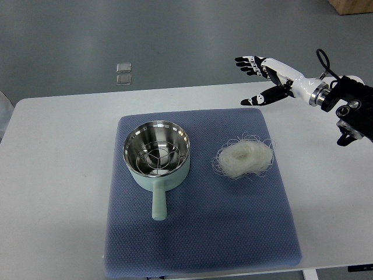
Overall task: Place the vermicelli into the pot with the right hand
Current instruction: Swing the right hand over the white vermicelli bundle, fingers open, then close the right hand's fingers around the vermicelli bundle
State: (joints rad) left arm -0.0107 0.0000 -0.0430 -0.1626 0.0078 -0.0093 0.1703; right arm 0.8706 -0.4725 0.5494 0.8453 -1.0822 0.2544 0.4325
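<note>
A bundle of white vermicelli (243, 157) lies on the right part of the blue mat (198, 233). To its left stands a pale green pot (157, 154) with a steel inside and a wire rack in it, its handle pointing toward the near edge. My right hand (256, 79) hovers beyond the mat's far right corner, above and behind the vermicelli. Its fingers are spread and hold nothing. The left arm does not show.
The blue mat lies on a white table (52, 175). Beyond the table's far edge is grey floor with two small clear squares (123, 73). A brown box corner (351, 6) shows at the top right.
</note>
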